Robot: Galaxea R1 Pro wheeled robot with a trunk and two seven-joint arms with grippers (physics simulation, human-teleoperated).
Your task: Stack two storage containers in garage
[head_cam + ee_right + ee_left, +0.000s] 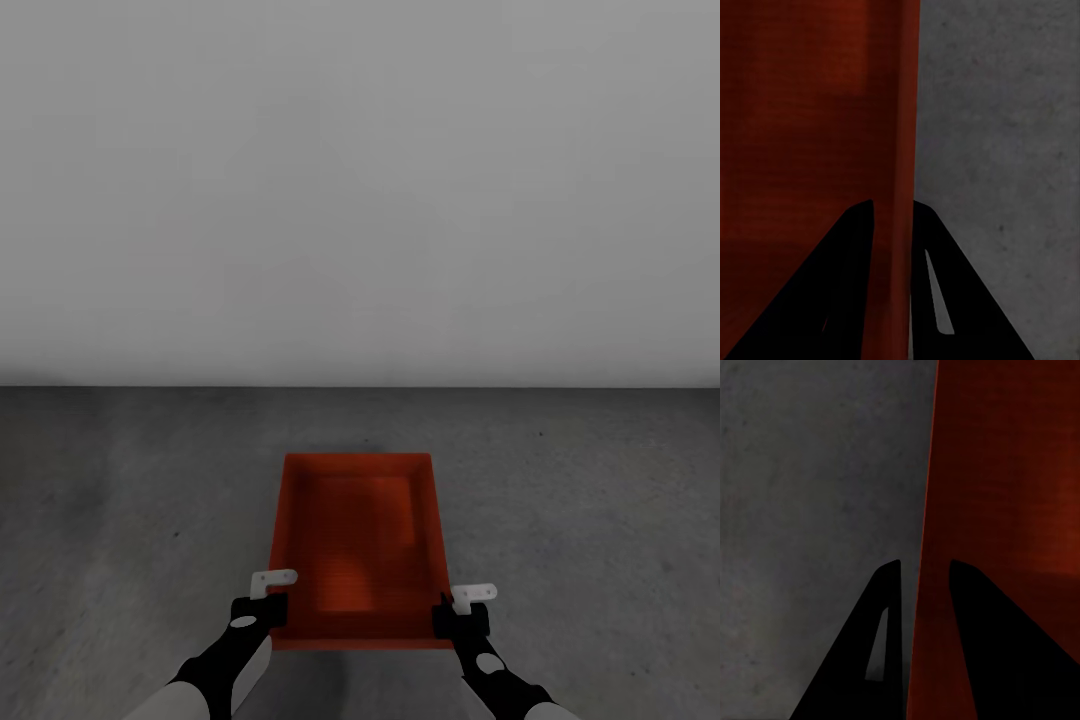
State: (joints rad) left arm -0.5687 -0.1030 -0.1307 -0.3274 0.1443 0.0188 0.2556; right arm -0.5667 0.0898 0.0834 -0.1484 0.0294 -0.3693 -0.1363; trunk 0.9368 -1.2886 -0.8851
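Both arms reach forward and down, left gripper [268, 592] pinching one red-orange container's [355, 545] left wall, right gripper [462, 608] pinching its right wall, above the grey concrete floor [120, 500], near white wall [360, 180].

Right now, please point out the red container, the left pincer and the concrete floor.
red container [355, 540]: head view, inner bottom.
left pincer [922, 585]: left wrist view, between its fingertips, over the container's wall.
concrete floor [600, 500]: head view, bare patch.

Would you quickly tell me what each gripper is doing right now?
Left gripper: shut on the bin's left wall.
Right gripper: shut on the bin's right wall.
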